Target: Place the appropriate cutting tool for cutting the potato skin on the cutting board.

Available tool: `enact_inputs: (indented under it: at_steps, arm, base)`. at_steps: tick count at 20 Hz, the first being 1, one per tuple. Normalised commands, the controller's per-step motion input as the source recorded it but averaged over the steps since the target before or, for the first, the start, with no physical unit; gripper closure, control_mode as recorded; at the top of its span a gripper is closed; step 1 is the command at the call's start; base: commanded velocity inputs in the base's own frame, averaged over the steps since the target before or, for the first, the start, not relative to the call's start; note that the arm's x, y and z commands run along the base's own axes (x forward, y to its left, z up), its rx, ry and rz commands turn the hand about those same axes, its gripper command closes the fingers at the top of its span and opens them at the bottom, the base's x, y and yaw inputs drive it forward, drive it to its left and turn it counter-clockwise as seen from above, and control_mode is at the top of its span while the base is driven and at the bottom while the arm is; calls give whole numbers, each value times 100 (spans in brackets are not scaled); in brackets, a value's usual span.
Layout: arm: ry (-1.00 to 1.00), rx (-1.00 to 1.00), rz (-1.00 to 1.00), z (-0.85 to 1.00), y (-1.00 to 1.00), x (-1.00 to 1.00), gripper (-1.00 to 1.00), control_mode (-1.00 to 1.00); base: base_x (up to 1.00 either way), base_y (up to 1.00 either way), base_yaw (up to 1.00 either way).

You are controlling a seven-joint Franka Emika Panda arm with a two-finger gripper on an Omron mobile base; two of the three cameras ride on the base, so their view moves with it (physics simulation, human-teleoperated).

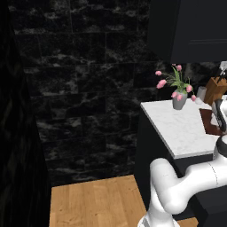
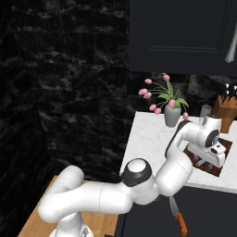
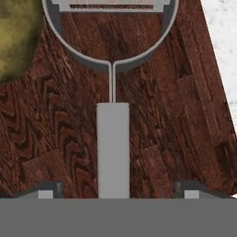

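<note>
Hovering low over cutting board point(image 3: 162, 139), end effector point(image 3: 115, 190) spread wide, straddling peeler point(image 3: 113, 148), gripping nothing.

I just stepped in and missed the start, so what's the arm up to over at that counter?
The white arm is reaching over the marble counter, its gripper open just above the cutting board. A grey peeler lies flat on the board between the spread fingertips, apparently just set down. The potato sits on the board beside the peeler's head. A flower vase and knife block stand nearby.
</note>
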Motion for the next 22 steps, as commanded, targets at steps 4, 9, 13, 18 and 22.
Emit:
enact_inputs:
  at_steps: [4,9,13,18,22]
  arm:
    - [-3,0,0,65,13,-31,-100,-100]
    - [-16,0,5,99,51,-98,-100,-100]
    - [-4,-9,18,51,96,-97,-100,-100]
    - [-4,-21,32,24,100,-100,-100,-100]
    - [-5,-25,32,26,100,-100,-100,-100]
  base:
    - [0,0,0]
    - [0,0,0]
    - [0,0,0]
    - [0,0,0]
    - [0,0,0]
